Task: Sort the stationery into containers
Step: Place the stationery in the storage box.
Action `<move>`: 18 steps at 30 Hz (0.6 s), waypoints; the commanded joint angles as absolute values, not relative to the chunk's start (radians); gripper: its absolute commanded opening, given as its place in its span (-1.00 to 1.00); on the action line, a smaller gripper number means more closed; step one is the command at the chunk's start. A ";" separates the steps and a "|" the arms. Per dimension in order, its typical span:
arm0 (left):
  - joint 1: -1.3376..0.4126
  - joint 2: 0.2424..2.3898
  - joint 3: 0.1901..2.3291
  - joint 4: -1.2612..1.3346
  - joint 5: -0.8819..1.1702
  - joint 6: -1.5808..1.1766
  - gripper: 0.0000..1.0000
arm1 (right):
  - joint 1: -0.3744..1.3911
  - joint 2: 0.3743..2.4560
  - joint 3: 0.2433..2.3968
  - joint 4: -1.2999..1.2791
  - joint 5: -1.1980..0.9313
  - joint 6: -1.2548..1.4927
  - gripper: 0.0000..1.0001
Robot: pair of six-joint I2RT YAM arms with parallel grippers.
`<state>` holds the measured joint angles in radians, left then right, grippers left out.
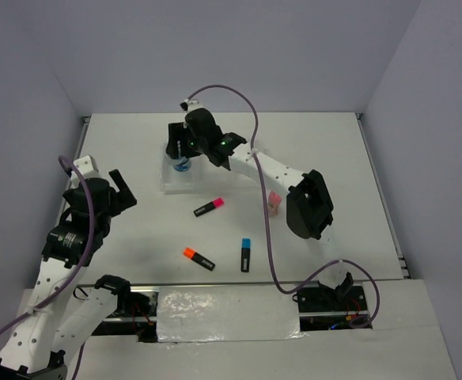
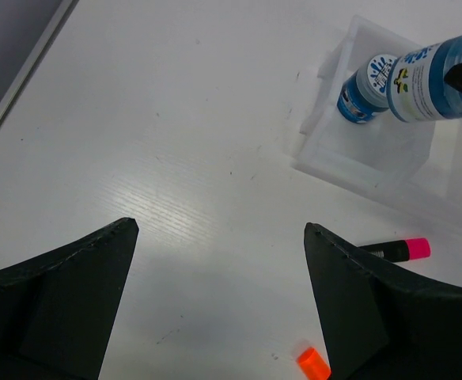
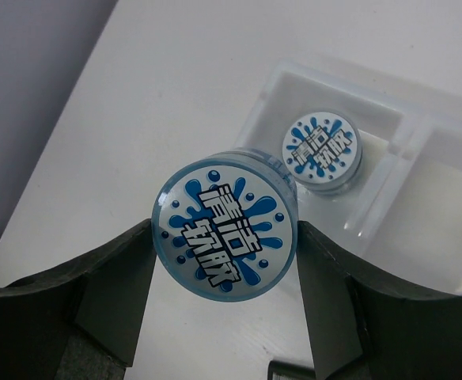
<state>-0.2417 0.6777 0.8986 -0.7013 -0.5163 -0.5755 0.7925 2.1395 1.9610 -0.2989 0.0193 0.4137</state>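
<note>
Right tool (image 3: 227, 265): jaws were clamped on the sides of a blue-and-white jar (image 3: 225, 235), printed face turned up at the wrist camera. A firm, centred grip.
Held jar, place: in the top view it hung at the upper centre-left of the frame. From the left wrist view it was over the end compartment of the white tray (image 3: 444, 206), lying on its side. It was well above the floor.
Second jar (image 3: 322, 146): it sat in that same end compartment, face up, left of the divider in the right wrist view.
Left tool (image 2: 219, 237): jaws were wide apart with nothing between them, over bare table (image 2: 176, 119) at the left of the top view.
Waiting on the table: pink-capped marker (image 1: 210, 207), orange-capped marker (image 1: 198, 258), blue-capped marker (image 1: 246, 254) and the small tan cylinder (image 1: 274, 203), all loose in the middle of the top view, the pink-capped one close to the tray.
Step in hand: setting this jar down beside its twin, I'd say.
Doing it well: come down on the free floor beside the resting jar, not on top of it. Stay inside the walls and the divider. Part the jaws only when low, so it doesn't roll or bounce out.
Risk: released on its side, it could roll against its twin or tip over the wall.
</note>
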 commanded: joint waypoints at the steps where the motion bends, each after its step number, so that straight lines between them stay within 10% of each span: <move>1: -0.229 0.677 0.917 -0.657 -0.489 -0.549 0.99 | 0.807 2.177 2.062 -0.273 0.023 0.388 -1.00; 18: -0.218 0.683 0.910 -0.637 -0.431 -0.526 0.99 | 0.827 2.269 2.061 -0.305 0.060 0.364 -0.97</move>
<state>-0.2241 0.6815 0.8986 -0.6785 -0.4477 -0.5491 0.8097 2.2459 2.0041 -0.3412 0.0418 0.3897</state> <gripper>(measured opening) 0.994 0.732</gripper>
